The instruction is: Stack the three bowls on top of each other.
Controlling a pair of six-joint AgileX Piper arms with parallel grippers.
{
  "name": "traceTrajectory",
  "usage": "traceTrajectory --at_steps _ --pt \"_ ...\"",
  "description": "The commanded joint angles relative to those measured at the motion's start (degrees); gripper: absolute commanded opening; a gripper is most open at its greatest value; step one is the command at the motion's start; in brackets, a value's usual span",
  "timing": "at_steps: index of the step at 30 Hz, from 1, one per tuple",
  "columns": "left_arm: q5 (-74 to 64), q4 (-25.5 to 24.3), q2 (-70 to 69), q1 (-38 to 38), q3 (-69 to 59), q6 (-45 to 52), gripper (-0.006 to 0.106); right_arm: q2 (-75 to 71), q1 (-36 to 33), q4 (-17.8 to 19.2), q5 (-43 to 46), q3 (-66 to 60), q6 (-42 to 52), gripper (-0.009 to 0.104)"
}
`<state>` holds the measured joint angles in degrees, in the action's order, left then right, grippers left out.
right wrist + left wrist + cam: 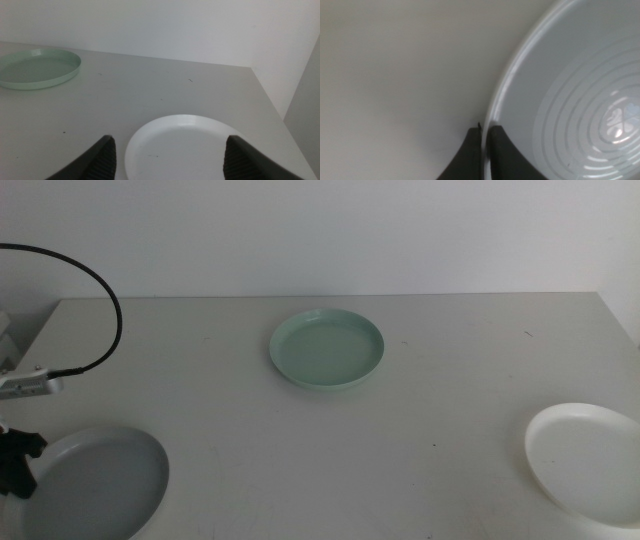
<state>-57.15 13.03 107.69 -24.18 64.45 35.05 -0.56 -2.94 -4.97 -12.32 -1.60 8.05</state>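
The pale grey bowl (95, 485) sits at the front left of the table. My left gripper (15, 465) is at its left rim. In the left wrist view the two dark jaws (485, 137) are shut on the grey bowl's rim (570, 100), one jaw inside and one outside. The mint green bowl (327, 348) stands at the middle back and also shows in the right wrist view (37, 67). The white bowl (585, 460) is at the front right. My right gripper (172, 157) is open just short of the white bowl (185, 135) and is out of the middle view.
A black cable (100, 290) arcs over the table's left side to a white part of the left arm (25, 385). A white wall stands behind the table (450, 380). The table's right edge runs close past the white bowl.
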Motion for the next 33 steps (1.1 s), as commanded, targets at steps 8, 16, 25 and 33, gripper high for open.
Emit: traceTrajectory --at_steps 8,16,25,33 --pt "-5.29 -0.98 -13.10 2.06 1.22 -3.73 0.000 -1.54 0.42 0.18 4.66 0.32 0.24 0.055" --pt "-9.63 -0.71 -16.69 12.81 5.20 -11.40 0.000 -1.54 0.42 0.18 4.66 0.32 0.24 0.055" --pt "-7.83 2.96 -15.18 28.70 9.52 -20.58 0.000 -1.54 0.42 0.18 4.66 0.32 0.24 0.055" --pt "-5.43 4.74 -9.94 40.35 13.92 -24.54 0.000 -1.54 0.42 0.18 4.66 0.32 0.24 0.055"
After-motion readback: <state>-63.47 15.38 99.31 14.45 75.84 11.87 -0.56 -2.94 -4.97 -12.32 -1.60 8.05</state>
